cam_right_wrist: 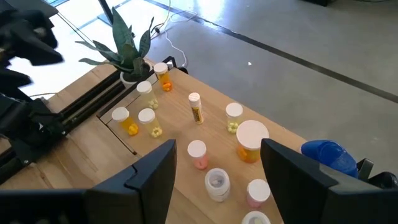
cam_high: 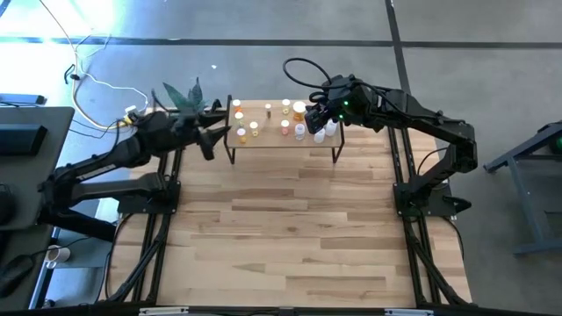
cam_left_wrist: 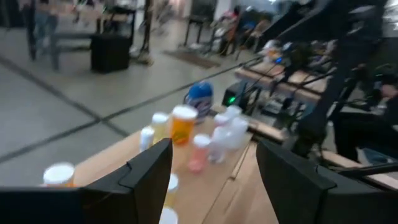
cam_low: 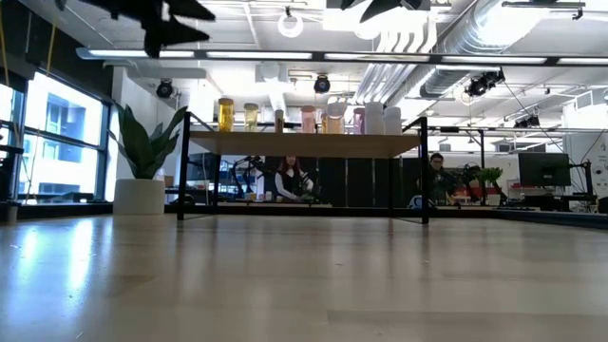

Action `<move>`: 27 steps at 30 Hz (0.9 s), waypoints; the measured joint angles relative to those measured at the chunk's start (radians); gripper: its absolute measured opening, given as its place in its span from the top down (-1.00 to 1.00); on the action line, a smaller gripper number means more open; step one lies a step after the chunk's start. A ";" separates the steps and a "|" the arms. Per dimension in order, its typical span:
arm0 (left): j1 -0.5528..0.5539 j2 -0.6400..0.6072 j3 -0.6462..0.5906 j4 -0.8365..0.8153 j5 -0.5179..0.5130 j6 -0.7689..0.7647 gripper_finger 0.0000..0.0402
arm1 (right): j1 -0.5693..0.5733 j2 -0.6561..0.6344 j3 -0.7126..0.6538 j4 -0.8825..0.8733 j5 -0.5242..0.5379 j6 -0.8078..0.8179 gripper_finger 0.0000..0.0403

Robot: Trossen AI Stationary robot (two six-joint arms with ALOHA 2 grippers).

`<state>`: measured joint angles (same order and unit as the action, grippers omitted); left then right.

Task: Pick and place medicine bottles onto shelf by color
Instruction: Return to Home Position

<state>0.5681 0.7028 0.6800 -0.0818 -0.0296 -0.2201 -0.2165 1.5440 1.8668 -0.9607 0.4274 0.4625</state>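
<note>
The shelf [cam_high: 272, 139] is a small light-wood board on thin dark legs at the table's far edge. Several medicine bottles stand upright on it. Yellow and orange ones [cam_right_wrist: 130, 121] are toward its left end. An orange bottle with a wide white cap [cam_right_wrist: 250, 140], pink ones [cam_right_wrist: 198, 154] and white ones are toward its right end, next to the blue bottle [cam_right_wrist: 328, 155]. My left gripper [cam_high: 211, 140] hangs open off the shelf's left end, holding nothing [cam_left_wrist: 214, 146]. My right gripper [cam_high: 318, 118] hovers open above the shelf's right end, clear of the bottles [cam_right_wrist: 219, 146].
A potted green plant [cam_high: 184, 96] stands at the far left, right beside the shelf's left end and my left arm. The wide wooden tabletop [cam_high: 281, 228] lies bare in front of the shelf. People sit in the room behind [cam_low: 290, 179].
</note>
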 joint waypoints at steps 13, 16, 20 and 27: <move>-0.071 -0.128 -0.001 -0.104 0.064 0.040 -0.12 | 0.028 0.000 0.000 0.001 0.000 0.031 -0.11; -0.129 -0.130 -0.043 -0.075 0.073 0.056 -0.12 | 0.045 0.000 0.000 0.001 0.000 0.029 -0.11; -0.210 -0.160 -0.146 0.020 0.078 0.034 -0.12 | 0.063 0.000 0.000 0.014 0.000 0.039 -0.11; -0.306 -0.243 -0.321 0.170 0.055 -0.047 -0.12 | 0.075 0.000 0.000 0.105 0.000 0.052 -0.11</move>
<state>0.2618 0.4597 0.3590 0.0880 0.0252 -0.2669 -0.1413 1.5439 1.8664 -0.8552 0.4271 0.5144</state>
